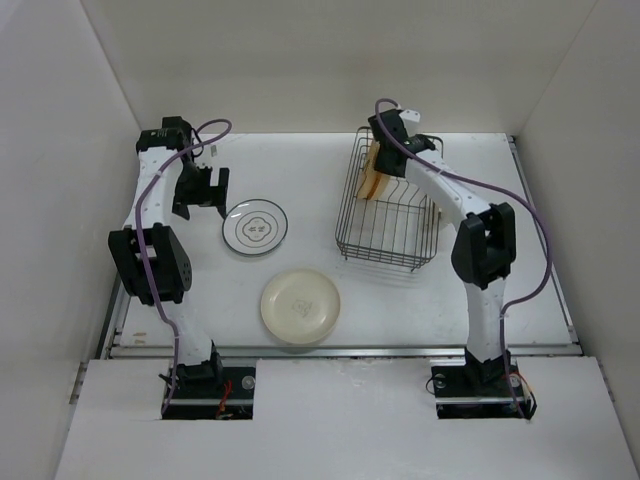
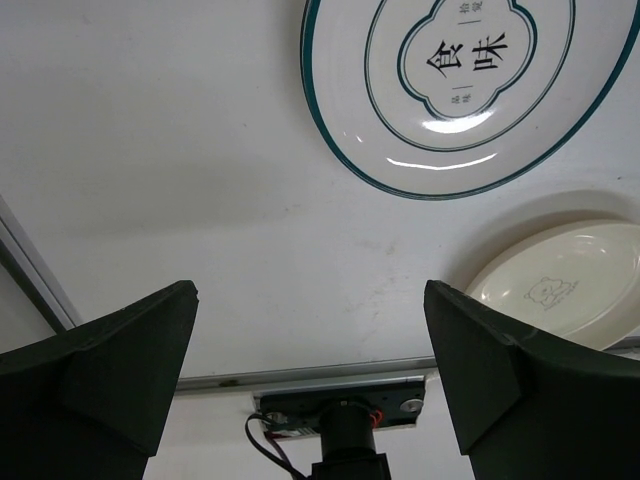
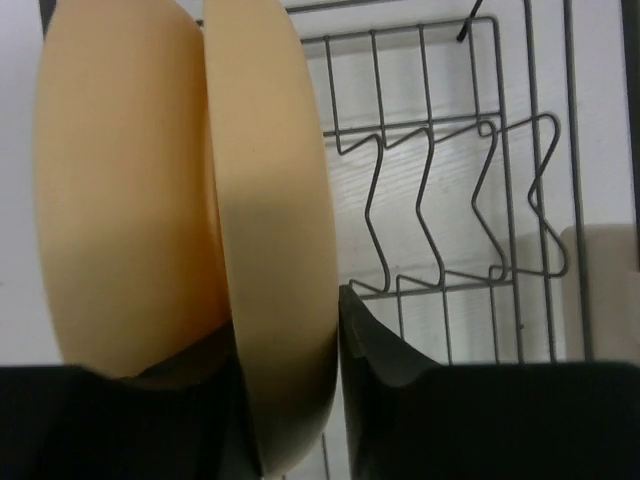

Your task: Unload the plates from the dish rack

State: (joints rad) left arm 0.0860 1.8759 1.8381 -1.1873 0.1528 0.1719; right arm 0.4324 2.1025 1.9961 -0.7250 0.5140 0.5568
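Observation:
Two orange-tan plates (image 1: 375,178) stand on edge at the far left end of the dark wire dish rack (image 1: 390,215). My right gripper (image 1: 386,150) reaches down into the rack over them. In the right wrist view it (image 3: 290,350) is shut on the rim of the nearer tan plate (image 3: 270,230), one finger on each face; the other plate (image 3: 120,190) leans behind it. A white plate with dark rings (image 1: 256,226) and a cream plate (image 1: 300,306) lie flat on the table. My left gripper (image 1: 205,190) hangs open and empty just left of the ringed plate (image 2: 450,90).
The rack's upright wire prongs (image 3: 430,280) to the right of the held plate hold nothing, and a cream cup holder (image 3: 605,290) sits at the rack's side. The cream plate (image 2: 570,285) lies near the table's front rail (image 2: 300,375). White walls enclose the table.

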